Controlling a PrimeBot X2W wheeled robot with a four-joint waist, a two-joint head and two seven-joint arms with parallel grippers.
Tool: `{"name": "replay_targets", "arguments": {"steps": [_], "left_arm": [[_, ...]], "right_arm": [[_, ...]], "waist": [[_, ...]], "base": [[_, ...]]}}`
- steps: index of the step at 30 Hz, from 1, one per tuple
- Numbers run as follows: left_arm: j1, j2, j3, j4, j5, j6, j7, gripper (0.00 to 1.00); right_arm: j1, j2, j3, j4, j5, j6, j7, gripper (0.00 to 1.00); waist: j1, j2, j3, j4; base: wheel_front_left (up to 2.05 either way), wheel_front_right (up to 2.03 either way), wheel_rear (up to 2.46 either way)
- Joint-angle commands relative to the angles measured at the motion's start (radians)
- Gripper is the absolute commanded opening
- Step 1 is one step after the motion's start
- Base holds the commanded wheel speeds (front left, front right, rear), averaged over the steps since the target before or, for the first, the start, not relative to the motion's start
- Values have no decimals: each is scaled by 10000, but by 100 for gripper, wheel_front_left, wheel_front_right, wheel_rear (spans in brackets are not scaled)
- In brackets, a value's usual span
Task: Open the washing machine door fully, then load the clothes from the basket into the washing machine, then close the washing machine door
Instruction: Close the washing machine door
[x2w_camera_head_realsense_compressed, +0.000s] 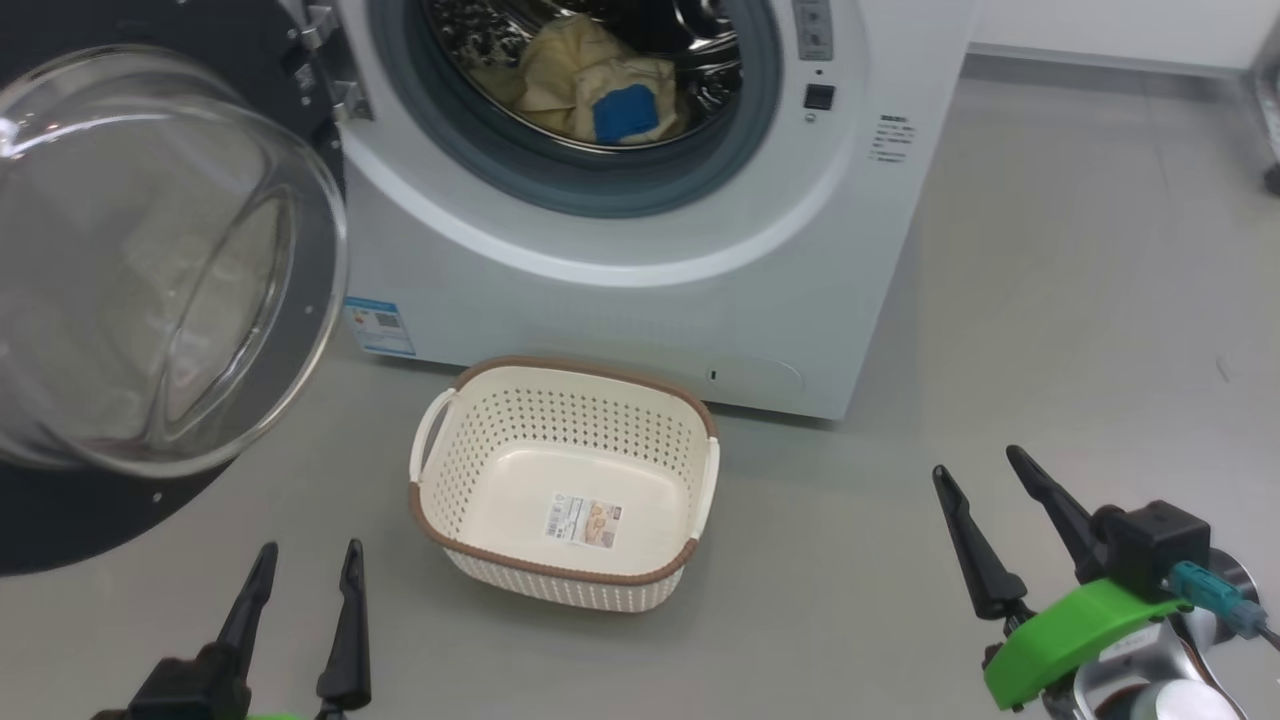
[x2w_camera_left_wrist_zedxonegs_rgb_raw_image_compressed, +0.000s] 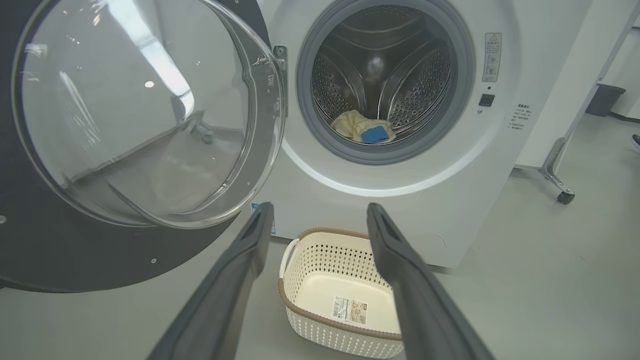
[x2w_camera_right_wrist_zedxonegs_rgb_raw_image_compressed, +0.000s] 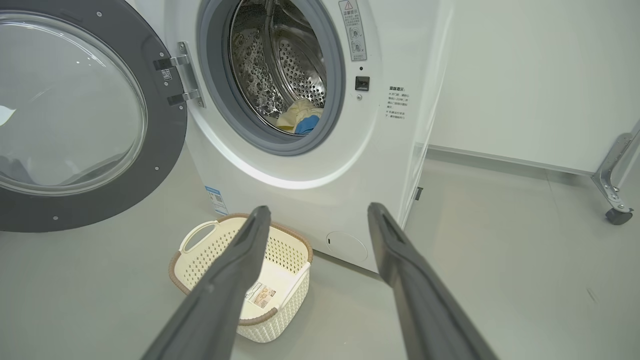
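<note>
Leftward, washing machine door (x2w_camera_head_realsense_compressed: 150, 270) open beside basket (x2w_camera_head_realsense_compressed: 560, 412); castor leg (x2w_camera_right_wrist_zedxonegs_rgb_raw_image_compressed: 606, 186) right.

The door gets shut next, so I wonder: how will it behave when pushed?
The door hangs on a side hinge, so it should probably swing rather than slide. Its bulging glass bowl looks smooth, likely slippery to push on; the dark rim seems a safer spot. With that thick glass, it may feel heavy.

The door (x2w_camera_head_realsense_compressed: 150, 260) stands swung open left of the washer (x2w_camera_head_realsense_compressed: 640, 300). The clothes (x2w_camera_head_realsense_compressed: 590, 85) lie in the drum (x2w_camera_left_wrist_zedxonegs_rgb_raw_image_compressed: 380, 75), low at its front. The basket (x2w_camera_head_realsense_compressed: 560, 430) sits on the floor (x2w_camera_head_realsense_compressed: 1050, 300) just before the washer. The left gripper (x2w_camera_head_realsense_compressed: 310, 547) and right gripper (x2w_camera_head_realsense_compressed: 976, 460) flank the basket, nearer the robot.
</note>
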Motion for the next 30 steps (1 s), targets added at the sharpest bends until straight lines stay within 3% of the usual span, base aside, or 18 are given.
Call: {"name": "replay_targets", "arguments": {"steps": [1,9,15,30], "left_arm": [[-314,256,402,-271,40,1712,-7,100],[-219,294,473,-362,19,1872,31,100],[-202,288,512,-445,16,1950,20,100],[-285,283,640,-574,8,1996,-64,98]], "right_arm": [[-204,-84,221,-312,36,-29,-39,100],[-212,-77,478,-222,140,-29,-55,100],[-269,-73,622,-136,198,-29,-92,100],[-408,-67,625,-41,194,-29,-103,100]], "waist": [[0,0,-186,634],[0,0,-299,1675],[0,0,-267,2062],[0,0,-140,2293]], "base": [[0,0,0],[0,0,0],[0,0,0],[0,0,0]]}}
